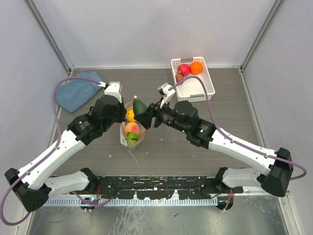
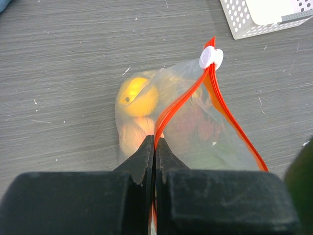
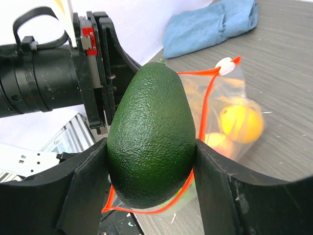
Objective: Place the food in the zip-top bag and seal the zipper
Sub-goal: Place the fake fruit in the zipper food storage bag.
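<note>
Clamped the glossy green fruit (image 3: 151,142), long axis upright, in the right jaws, just above the zip-top bag (image 1: 132,137) and its open mouth; pinched the zipper (image 2: 215,95) in the left jaws; spotted more fruits (image 1: 190,68) in the far basket (image 1: 195,89).

Zip-top bag (image 2: 205,132) near end behind left tool (image 2: 155,143); basket (image 2: 243,19) cut by top edge.

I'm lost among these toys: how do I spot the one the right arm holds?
At the middle of the table, above the zip-top bag, the right pincer grips a toy avocado. It is the only dark green, pebbly, egg-shaped piece; the other fruits are yellow, orange, red or bright green.
</note>
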Robot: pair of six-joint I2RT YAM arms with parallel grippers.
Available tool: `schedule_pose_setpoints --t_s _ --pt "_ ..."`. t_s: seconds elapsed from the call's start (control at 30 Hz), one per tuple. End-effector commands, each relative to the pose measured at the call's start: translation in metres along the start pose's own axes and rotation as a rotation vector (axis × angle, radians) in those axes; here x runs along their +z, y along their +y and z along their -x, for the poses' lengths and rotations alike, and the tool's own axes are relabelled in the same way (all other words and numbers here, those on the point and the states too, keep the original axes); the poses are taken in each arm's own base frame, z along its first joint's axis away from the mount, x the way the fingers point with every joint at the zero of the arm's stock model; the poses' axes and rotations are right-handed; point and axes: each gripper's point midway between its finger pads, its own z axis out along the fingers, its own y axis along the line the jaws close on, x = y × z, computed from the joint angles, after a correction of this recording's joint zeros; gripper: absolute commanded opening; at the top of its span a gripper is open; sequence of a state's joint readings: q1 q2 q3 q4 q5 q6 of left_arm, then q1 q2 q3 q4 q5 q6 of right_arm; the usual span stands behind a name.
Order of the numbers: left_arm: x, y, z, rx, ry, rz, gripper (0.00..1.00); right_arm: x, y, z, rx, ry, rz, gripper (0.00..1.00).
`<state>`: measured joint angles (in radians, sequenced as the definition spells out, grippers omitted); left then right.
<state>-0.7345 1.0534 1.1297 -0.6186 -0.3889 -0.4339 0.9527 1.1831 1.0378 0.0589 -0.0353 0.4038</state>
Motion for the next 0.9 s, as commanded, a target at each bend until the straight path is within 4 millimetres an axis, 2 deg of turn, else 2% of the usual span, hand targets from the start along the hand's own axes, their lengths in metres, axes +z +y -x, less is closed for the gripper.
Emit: schedule_pose_setpoints --t_s 0.0,0.1,0.17,0.33,0.47,0.87 --pt "-0.001 -0.010 0.021 -0.053 -0.075 -0.041 0.00 0.013 0.025 0.011 0.090 -0.103 0.086 0.40" --pt "0.000 -0.010 0.020 -0.058 -0.071 -0.039 0.00 0.022 0.032 0.001 0.117 -0.089 0.093 0.40" --pt "0.000 -0.010 0.021 -0.060 -0.074 -0.039 0.00 0.027 0.030 -0.005 0.136 -0.080 0.065 0.40" --pt "-0.003 -0.008 0.022 -0.065 -0.082 -0.034 0.00 0.034 -0.003 -0.029 0.182 -0.043 -0.103 0.40" --pt "-0.006 -0.007 0.023 -0.069 -0.091 -0.036 0.00 0.038 -0.014 -0.044 0.176 0.009 -0.161 0.45" --pt "-0.007 -0.010 0.022 -0.068 -0.084 -0.050 0.00 0.047 -0.019 -0.055 0.157 0.060 -0.185 0.59"
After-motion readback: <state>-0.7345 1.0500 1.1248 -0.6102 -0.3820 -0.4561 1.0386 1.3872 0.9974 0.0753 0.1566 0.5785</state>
